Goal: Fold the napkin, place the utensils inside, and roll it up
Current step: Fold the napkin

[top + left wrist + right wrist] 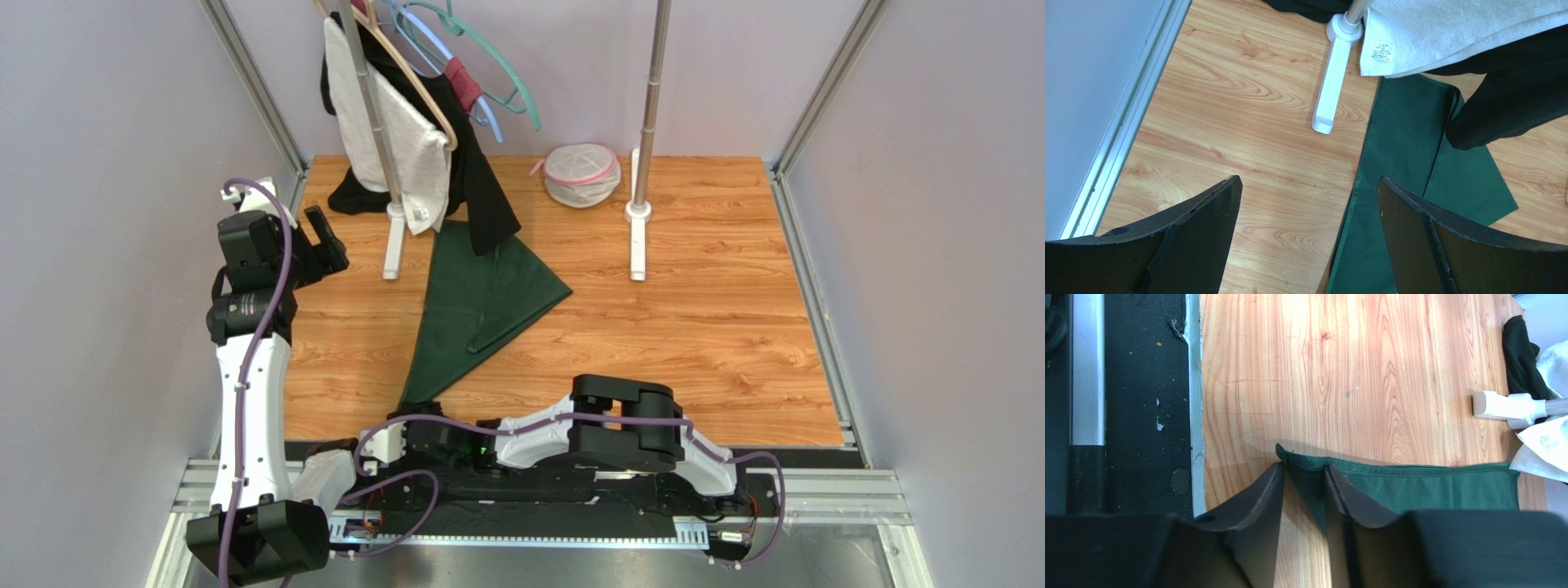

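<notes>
Right gripper (1304, 470) astride napkin (1425, 487) corner, cannot tell if clamped; left gripper (1310, 180) open.

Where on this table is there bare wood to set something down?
Widest bare wood: right of the green napkin, from the right rack foot to the right rail. A narrower strip between napkin and left claw. Crowded under hanging clothes.

Wood-grain worktop (711, 319), walls on 3 sides. Green napkin (472, 312) lies flat left of ctr, folded to a long triangle, narrow end at near edge. 2 white rack feet (394, 245) stand at back. White mesh pouch (580, 174) sits betw. them, nr far edge. Black cloth (356, 196) pools back-left.
</notes>
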